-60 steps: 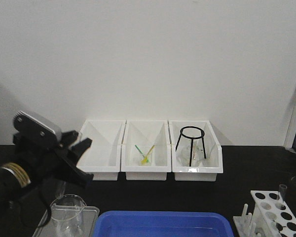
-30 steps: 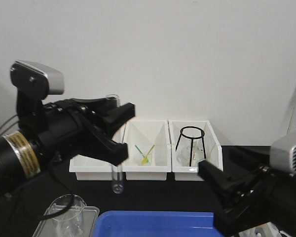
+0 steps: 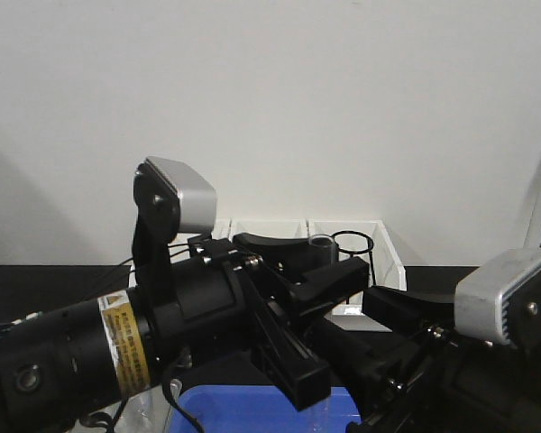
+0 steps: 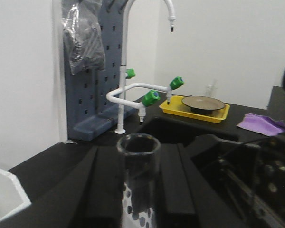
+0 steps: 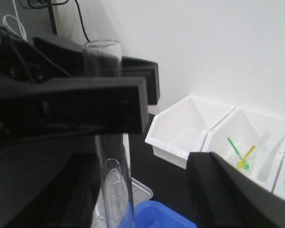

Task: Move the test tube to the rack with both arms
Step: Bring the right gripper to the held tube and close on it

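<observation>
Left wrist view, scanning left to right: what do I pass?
Corner of a white bin → blue-grey pegboard → test tube, close to the lens → yellow tray → purple cloth. The white faucet spans too wide to place.

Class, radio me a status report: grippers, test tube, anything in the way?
Left gripper shut on test tube, tube upright. Right gripper open, close to tube's lower end. Rack not in view; blue tub below tube.
</observation>
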You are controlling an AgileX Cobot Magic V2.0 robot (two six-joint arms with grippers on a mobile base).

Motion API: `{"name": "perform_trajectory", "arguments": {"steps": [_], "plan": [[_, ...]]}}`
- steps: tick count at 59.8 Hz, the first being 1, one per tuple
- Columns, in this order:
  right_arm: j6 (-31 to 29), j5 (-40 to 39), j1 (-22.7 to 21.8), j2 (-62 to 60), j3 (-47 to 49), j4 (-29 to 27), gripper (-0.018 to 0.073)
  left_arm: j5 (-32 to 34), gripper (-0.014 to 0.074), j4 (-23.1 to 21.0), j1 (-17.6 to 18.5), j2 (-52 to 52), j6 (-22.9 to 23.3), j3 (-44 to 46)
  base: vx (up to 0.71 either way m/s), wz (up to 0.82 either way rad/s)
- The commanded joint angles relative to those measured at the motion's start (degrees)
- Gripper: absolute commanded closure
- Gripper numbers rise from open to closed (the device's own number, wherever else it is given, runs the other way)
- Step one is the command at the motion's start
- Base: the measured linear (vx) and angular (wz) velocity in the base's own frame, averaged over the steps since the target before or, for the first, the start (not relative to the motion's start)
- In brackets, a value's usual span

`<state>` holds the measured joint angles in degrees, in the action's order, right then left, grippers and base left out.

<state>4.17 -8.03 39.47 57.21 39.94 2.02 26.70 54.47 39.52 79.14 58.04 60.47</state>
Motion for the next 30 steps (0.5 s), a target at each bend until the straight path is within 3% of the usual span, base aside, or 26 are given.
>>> {"name": "perform_trajectory", "arguments": {"steps": [1, 16, 23, 30], "plan": [[-0.01, -5.10, 0.07, -0.53, 1.71, 0.07, 0.0103, 3.60, 0.0603, -1.80, 1.62, -1.39, 0.56, 2.10, 0.00, 0.00], [0.00, -5.05, 0.07, -0.53, 1.71, 0.07, 0.0162, 3.52, 0.0603, -1.80, 3.57, -1.25, 0.56, 2.10, 0.00, 0.00], [0.04, -5.14, 0.07, -0.58, 1.71, 0.07, 0.0311, 3.33, 0.0603, -1.80, 3.80, -1.25, 0.56, 2.10, 0.00, 0.00], [0.04, -6.17, 0.07, -0.58, 1.71, 0.07, 0.0521, 3.34, 0.0601, -1.80, 3.80, -1.25, 0.56, 2.10, 0.00, 0.00]]}}
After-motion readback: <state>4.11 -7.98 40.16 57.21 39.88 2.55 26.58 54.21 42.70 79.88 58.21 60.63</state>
